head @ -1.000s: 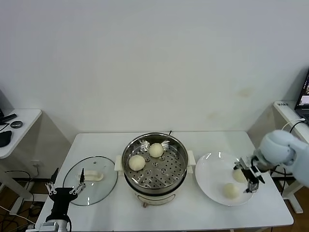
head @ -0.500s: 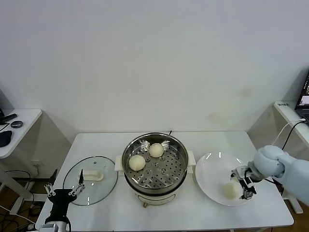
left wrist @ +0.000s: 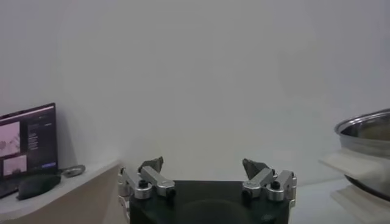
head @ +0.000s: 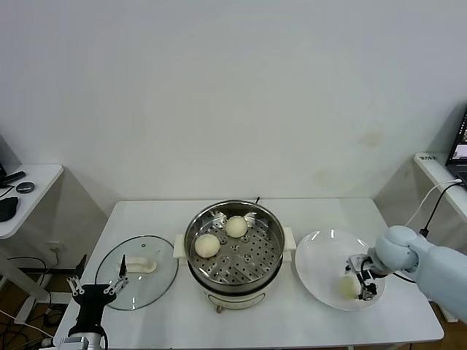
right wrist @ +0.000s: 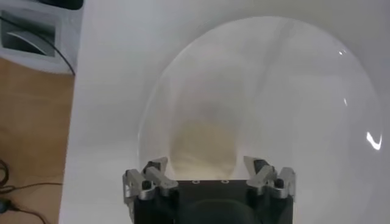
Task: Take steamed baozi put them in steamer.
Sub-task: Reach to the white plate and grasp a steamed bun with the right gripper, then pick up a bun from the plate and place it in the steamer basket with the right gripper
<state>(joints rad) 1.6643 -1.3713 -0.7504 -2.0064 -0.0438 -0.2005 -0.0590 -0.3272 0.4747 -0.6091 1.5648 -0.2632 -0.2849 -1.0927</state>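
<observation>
The steel steamer (head: pixel 257 264) stands mid-table on its cream base, with two pale baozi (head: pixel 207 245) (head: pixel 236 226) on its perforated floor. To its right, a white plate (head: pixel 321 257) carries another baozi (head: pixel 346 287). My right gripper (head: pixel 363 279) is down on the plate, open. In the right wrist view this gripper (right wrist: pixel 206 164) has its jaws on either side of the baozi (right wrist: pixel 204 143), close to it but not visibly pressing. My left gripper (head: pixel 95 290) (left wrist: pixel 202 165) waits open at the table's front left corner, holding nothing.
A round glass lid (head: pixel 149 286) with a cream handle lies left of the steamer, just beyond the left gripper. A small side table (head: pixel 29 208) stands far left. A desk (head: pixel 438 166) is at the far right. The steamer's rim (left wrist: pixel 365 122) shows in the left wrist view.
My right gripper has come down and toward the front of the plate, straddling a baozi. Only one of the plate's two baozi still shows. The left arm has not moved.
</observation>
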